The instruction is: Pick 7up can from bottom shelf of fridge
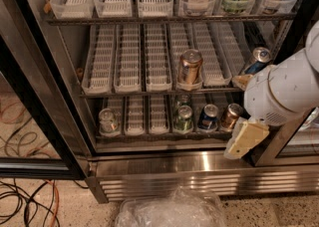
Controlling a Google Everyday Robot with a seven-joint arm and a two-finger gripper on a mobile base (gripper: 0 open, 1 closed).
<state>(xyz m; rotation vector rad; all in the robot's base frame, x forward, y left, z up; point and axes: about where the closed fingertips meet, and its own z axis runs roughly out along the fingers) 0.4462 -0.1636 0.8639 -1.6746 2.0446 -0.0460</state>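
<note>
A: Where's the 7up can (108, 120)?

B: Upright at the front of the bottom shelf (135, 116) of the fridge (199, 164), far left of the jaws and a little above them. The gripper (245, 140) hangs low at the right door frame. The jaws stand fully open.

A: How will it handle?

B: Probably light, with a thin wall that dents if squeezed. It looks smooth and is likely cold and slick. I'd take it round the mid-body from the front, a jaw on each side.

A: What's in between?

B: Four other cans. Nearer the jaws stand two green cans (183, 119), one behind the other, one blue can (208, 116) and one copper-brown can (232, 115). That makes five on that shelf.
</note>
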